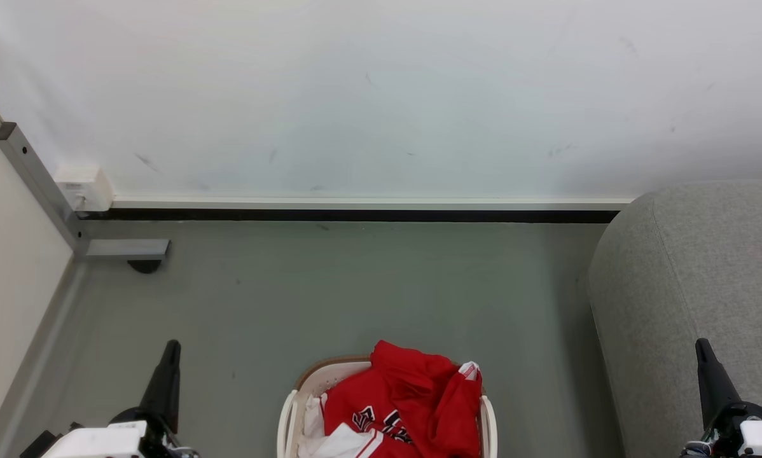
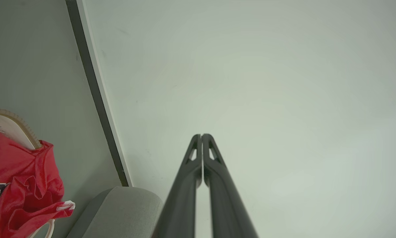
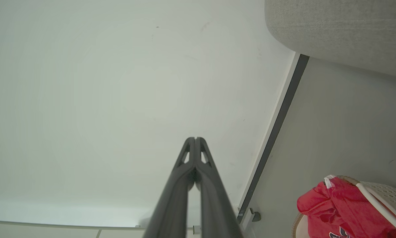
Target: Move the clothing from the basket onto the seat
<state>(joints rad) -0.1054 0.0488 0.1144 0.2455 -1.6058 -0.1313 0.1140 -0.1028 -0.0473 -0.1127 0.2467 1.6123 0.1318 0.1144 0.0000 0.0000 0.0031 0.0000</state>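
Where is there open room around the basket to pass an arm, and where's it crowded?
Bare floor lies between basket, wall and sofa, also left of the basket. The basket is crowded: the red jersey heaps over its rim.

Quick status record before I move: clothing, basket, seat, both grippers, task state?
clothing: red jersey heaped in the basket, spilling over its far rim
basket: on the floor, between the two grippers in the head view
seat: grey sofa, to the basket's right
left gripper: shut, holding nothing
right gripper: shut, holding nothing
task: not yet started
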